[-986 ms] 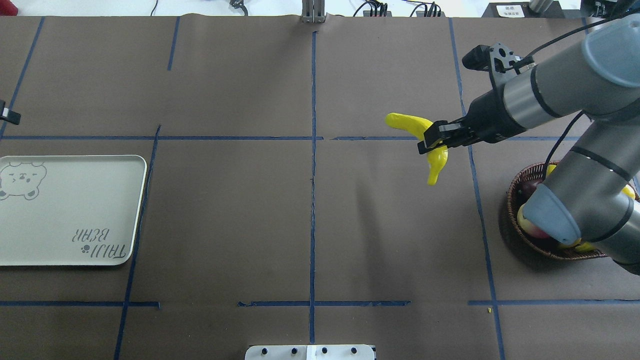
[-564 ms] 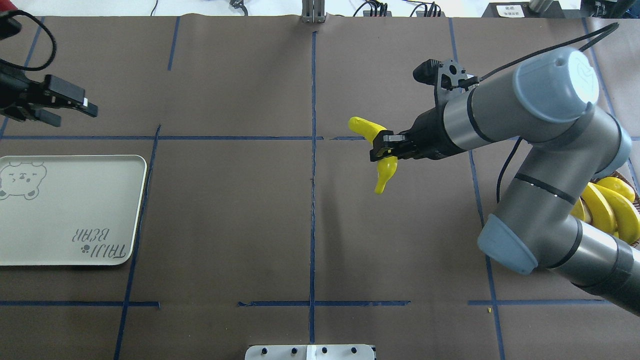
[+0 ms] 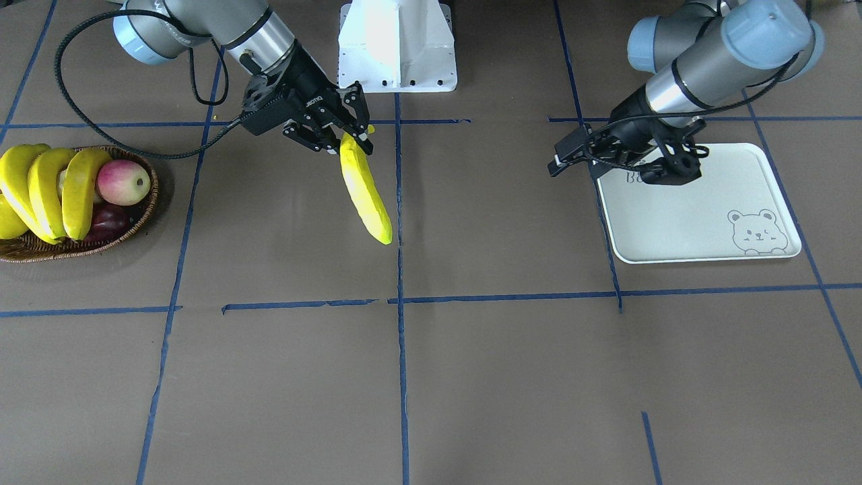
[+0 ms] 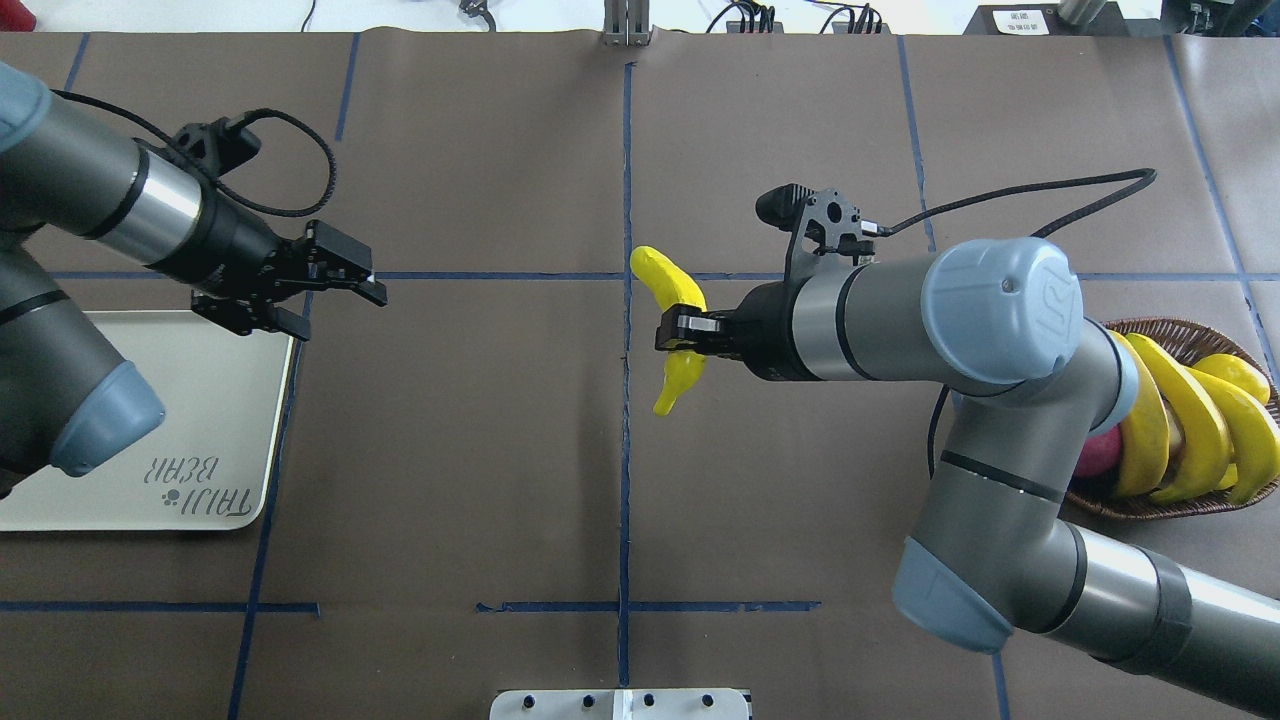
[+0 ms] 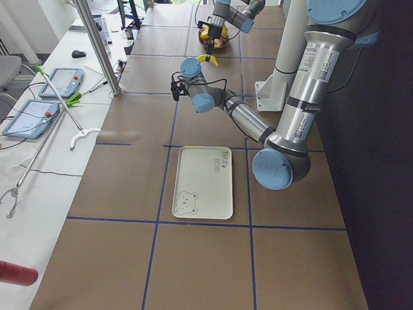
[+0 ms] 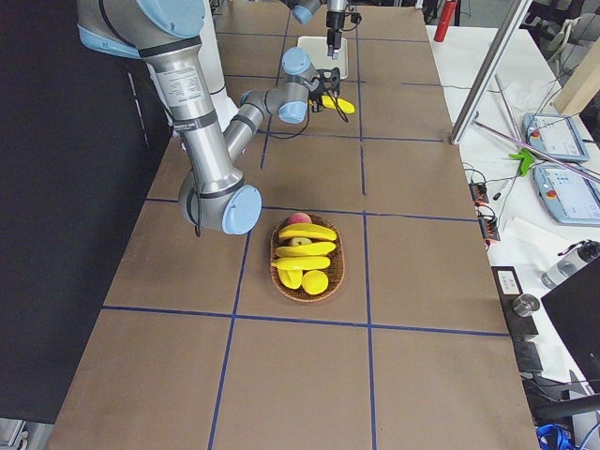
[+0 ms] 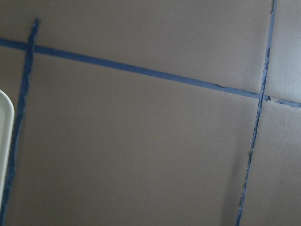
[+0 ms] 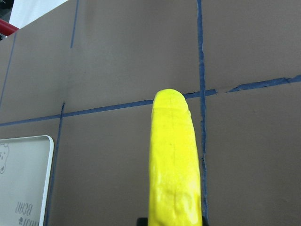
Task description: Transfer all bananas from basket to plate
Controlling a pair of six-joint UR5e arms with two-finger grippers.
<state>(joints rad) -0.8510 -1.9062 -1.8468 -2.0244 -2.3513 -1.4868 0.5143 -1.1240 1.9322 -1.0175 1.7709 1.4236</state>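
Right gripper (image 4: 668,338) clamped on one banana (image 4: 668,285), long end poking out ahead of it. Could twist or slip loose during a handoff to the spread-open left gripper (image 4: 335,300), just beside the plate (image 4: 220,420).

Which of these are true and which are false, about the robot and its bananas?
1. The right arm's fingers hold a banana up over the middle of the table. True.
2. A banana is lying on the plate. False: no banana is on the plate; only its printed bear and letters show.
3. There are bananas in the basket, next to a red-and-green round fruit. True.
4. The left arm's fingers are shut on a banana. False: they are open and hold nothing, beside the plate's edge.
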